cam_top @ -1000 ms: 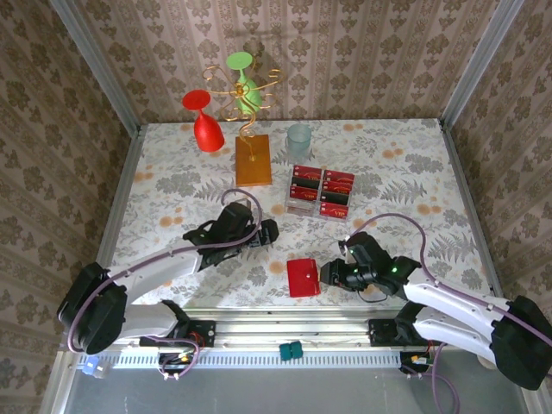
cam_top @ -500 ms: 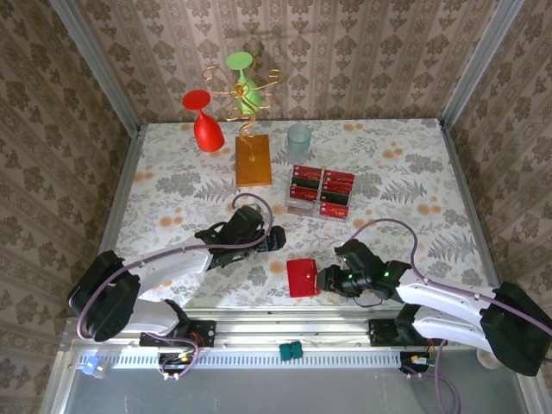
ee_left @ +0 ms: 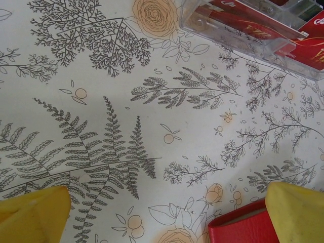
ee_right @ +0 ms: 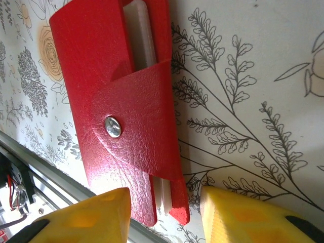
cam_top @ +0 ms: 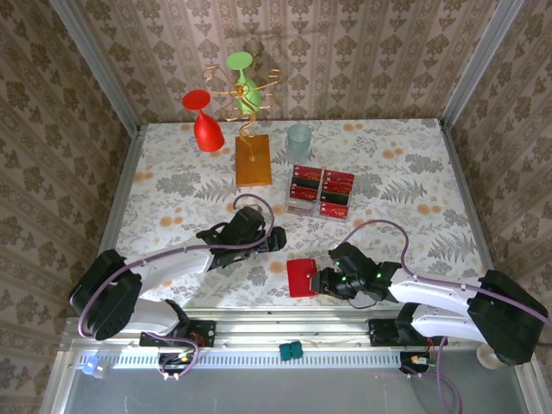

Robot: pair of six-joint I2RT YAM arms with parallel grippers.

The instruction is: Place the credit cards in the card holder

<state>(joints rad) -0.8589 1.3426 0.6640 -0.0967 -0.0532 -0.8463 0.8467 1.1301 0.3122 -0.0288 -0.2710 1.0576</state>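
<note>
The red card holder (cam_top: 302,277) lies snapped closed near the table's front edge. In the right wrist view the card holder (ee_right: 121,111) shows a silver snap and pale pocket edges. My right gripper (cam_top: 323,281) is open at its right edge, and in the right wrist view that gripper (ee_right: 164,215) has its yellow fingers straddling the holder's near end. Several red credit cards (cam_top: 321,191) lie in a clear tray. My left gripper (cam_top: 274,237) is open above bare cloth; a corner of the holder (ee_left: 243,228) shows by its right finger.
A clear plastic tray (ee_left: 238,30) holds the cards behind the holder. An orange wooden block (cam_top: 253,160) with a wire stand, red and green glasses (cam_top: 205,121) and a pale cup (cam_top: 298,136) stand at the back. The metal front rail (cam_top: 285,319) runs close below the holder.
My right gripper has slid left up to the card holder's edge. My left gripper moved right toward the table's middle, then held still.
</note>
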